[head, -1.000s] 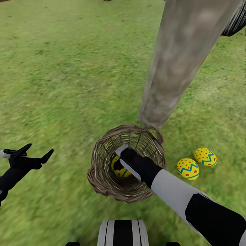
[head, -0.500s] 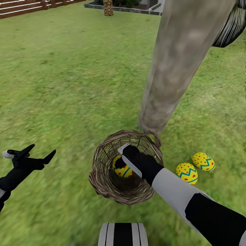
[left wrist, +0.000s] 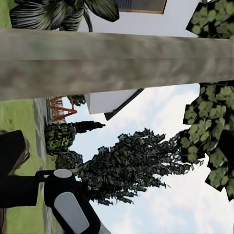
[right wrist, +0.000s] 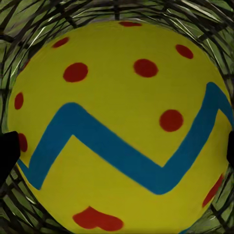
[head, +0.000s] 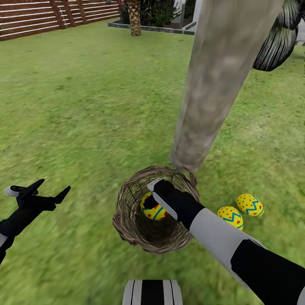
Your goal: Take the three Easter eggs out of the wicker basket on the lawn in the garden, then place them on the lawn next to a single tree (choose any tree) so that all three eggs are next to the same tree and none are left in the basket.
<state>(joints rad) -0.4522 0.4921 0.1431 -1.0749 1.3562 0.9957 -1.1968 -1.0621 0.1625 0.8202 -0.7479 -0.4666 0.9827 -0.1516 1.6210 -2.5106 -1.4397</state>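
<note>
Green lawn (head: 84, 106) with yellowish patches runs back to a brown slat fence (head: 38, 17), and one pale mottled tree trunk (head: 212, 84) rises just behind the single wicker basket (head: 127, 220), a round brown open-weave bowl of twigs. Three yellow eggs with blue zigzags and red dots show: two lie on the grass (head: 231, 215) (head: 250, 204) beside the trunk, and the third (head: 153, 210) sits inside the basket. The right gripper (head: 152, 199) reaches into the basket with its fingers at either side of that egg, whether clamped I cannot tell, while the left gripper (head: 48, 190) hangs over the grass, fingers spread.
</note>
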